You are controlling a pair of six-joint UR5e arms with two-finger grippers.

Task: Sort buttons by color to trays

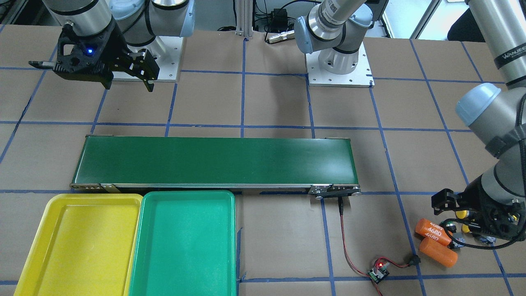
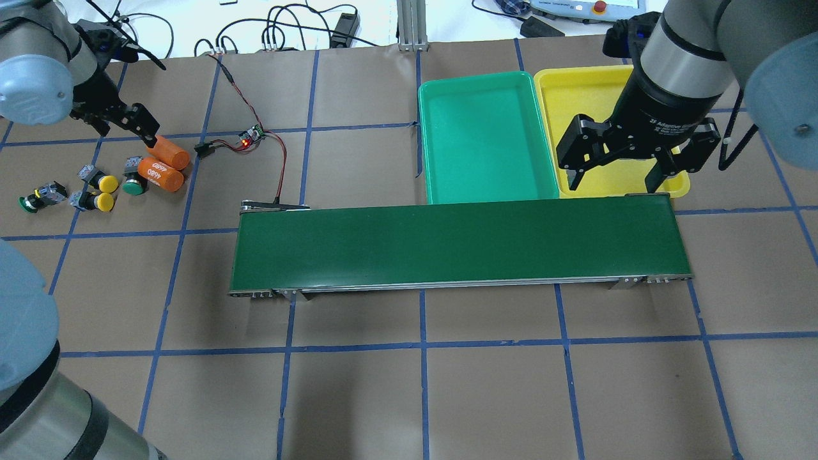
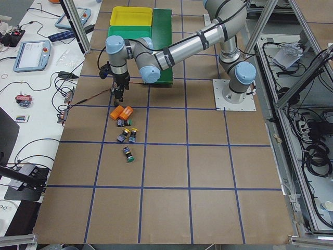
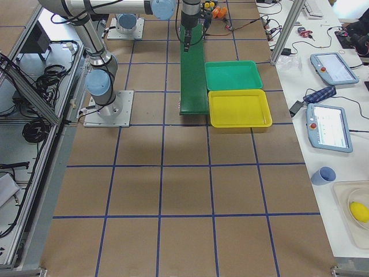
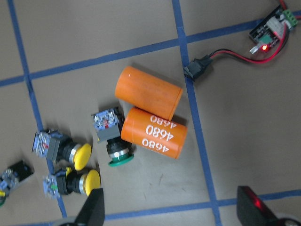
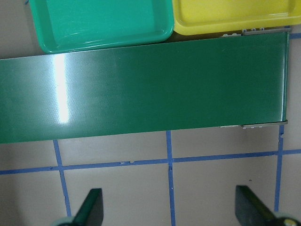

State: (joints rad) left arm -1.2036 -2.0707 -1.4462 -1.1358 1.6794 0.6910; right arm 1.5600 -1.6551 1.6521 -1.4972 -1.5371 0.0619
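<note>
Four buttons lie on the table at the left: two yellow-capped (image 2: pixel 107 184) (image 2: pixel 103 202), one green-capped (image 2: pixel 134 187) against an orange cylinder, one green-capped (image 2: pixel 29 203) further left. The left wrist view shows the yellow caps (image 5: pixel 82 156) (image 5: pixel 89 181) and the green cap (image 5: pixel 120 160). My left gripper (image 2: pixel 121 128) (image 5: pixel 174 212) is open and empty, above the far side of the cylinders. My right gripper (image 2: pixel 612 185) (image 6: pixel 171 209) is open and empty, above the conveyor's right end. The green tray (image 2: pixel 486 134) and the yellow tray (image 2: pixel 575 96) lie side by side, both empty.
Two orange cylinders marked 4680 (image 2: pixel 169 153) (image 2: pixel 160 176) lie beside the buttons. A long dark-green conveyor belt (image 2: pixel 460 246) crosses the middle of the table in front of the trays. A small controller board (image 2: pixel 250 137) with red and black wires lies near the belt's left end.
</note>
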